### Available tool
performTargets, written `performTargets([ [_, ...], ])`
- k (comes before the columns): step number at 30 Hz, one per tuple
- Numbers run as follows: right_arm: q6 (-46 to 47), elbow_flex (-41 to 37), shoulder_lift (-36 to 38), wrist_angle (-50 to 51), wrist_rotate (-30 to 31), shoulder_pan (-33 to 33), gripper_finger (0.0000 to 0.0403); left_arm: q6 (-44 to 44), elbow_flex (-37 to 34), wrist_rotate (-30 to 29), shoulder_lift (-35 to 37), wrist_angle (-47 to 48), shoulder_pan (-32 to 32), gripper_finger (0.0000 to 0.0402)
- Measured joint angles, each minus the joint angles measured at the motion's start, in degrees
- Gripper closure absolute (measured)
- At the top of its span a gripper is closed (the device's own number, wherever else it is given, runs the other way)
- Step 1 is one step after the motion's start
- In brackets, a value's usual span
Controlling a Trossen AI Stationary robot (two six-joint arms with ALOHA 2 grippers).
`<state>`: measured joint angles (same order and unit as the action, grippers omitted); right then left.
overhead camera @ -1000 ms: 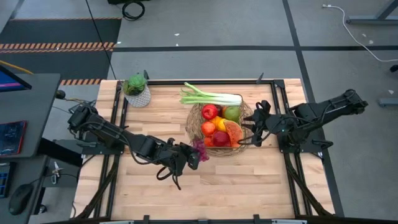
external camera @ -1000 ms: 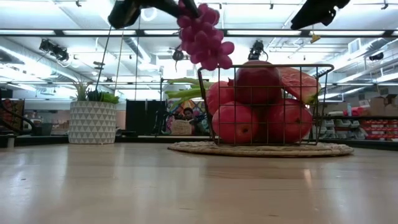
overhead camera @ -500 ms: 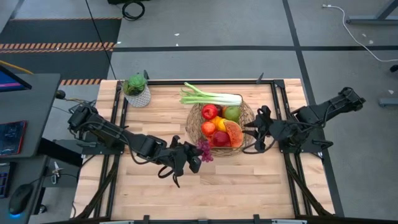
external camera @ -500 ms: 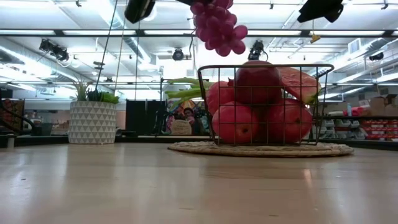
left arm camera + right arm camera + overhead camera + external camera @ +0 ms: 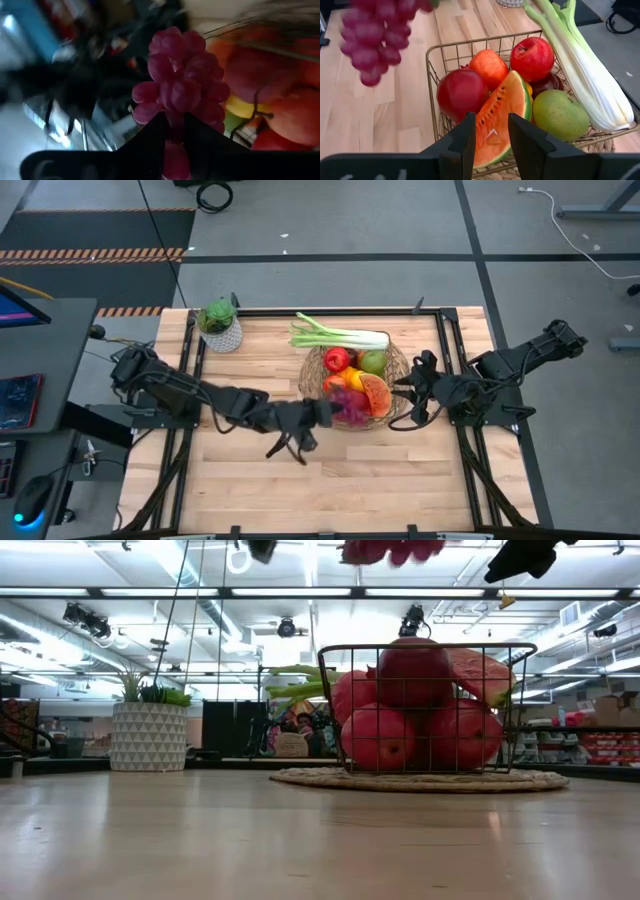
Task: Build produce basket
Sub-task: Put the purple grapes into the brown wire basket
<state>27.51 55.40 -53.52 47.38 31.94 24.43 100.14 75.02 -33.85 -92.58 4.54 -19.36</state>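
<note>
The left gripper (image 5: 322,409) is clenching the purple grapes (image 5: 181,85) and holding them in the air above the basket's (image 5: 313,368) left rim. The basket is sitting mid-table, full of produce, with the leek (image 5: 340,336) lying across its far edge. The right gripper (image 5: 418,385), fingers slightly parted and holding nothing, is waiting just right of the basket.

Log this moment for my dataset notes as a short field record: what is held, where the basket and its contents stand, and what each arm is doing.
held item: purple grapes, gripped by the left gripper
grapes position: above the basket, at its near-left rim
basket contents: red apples, watermelon slice, green pear, orange
leek: lying across the basket's far rim
right gripper: empty, fingers slightly apart, beside the basket's right side
potted plant: far-left of table
</note>
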Motion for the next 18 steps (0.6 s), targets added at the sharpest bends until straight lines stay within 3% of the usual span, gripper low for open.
performTargets([
  [6, 0.0, 0.0, 0.0, 1.4, 0.0, 0.0, 0.0283, -18.2, 0.0, 0.6, 0.0, -6.1, 5.2, 0.0340],
  [16, -0.5, 0.0, 0.0, 2.7, 0.0, 0.0, 0.0283, -69.7, 0.0, 0.8, 0.0, -6.1, 15.6, 0.0340],
  [18, -0.5, 0.0, 0.0, 2.7, 0.0, 0.0, 0.0283, -77.5, 0.0, 3.2, 0.0, -5.0, 17.4, 0.0340],
])
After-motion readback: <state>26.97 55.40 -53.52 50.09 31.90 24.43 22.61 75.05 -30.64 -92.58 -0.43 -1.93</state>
